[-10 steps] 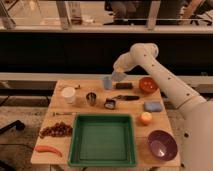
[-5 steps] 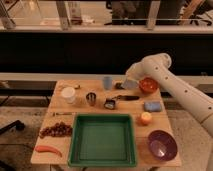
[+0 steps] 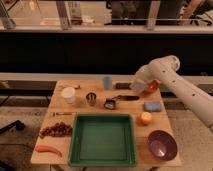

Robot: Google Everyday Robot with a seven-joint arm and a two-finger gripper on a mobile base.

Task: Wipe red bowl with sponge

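The red bowl (image 3: pixel 153 88) sits at the table's back right, partly covered by my gripper. My gripper (image 3: pixel 140 85) hangs at the bowl's left rim, just above it, on the white arm (image 3: pixel 172 82) that reaches in from the right. It is shut on the sponge (image 3: pixel 136 86), a pale grey pad that shows under the fingers at the bowl's left edge. I cannot tell if the sponge touches the bowl.
A brighter blue pad (image 3: pixel 152 106) and an orange fruit (image 3: pixel 145 118) lie in front of the bowl. A dark block (image 3: pixel 123 86) and a pale blue cup (image 3: pixel 107 82) stand to its left. A green tray (image 3: pixel 102 157) and a purple bowl (image 3: pixel 161 144) are at the front.
My gripper has moved right and down along the back of the table, from beside the pale blue cup to the red bowl's left rim.
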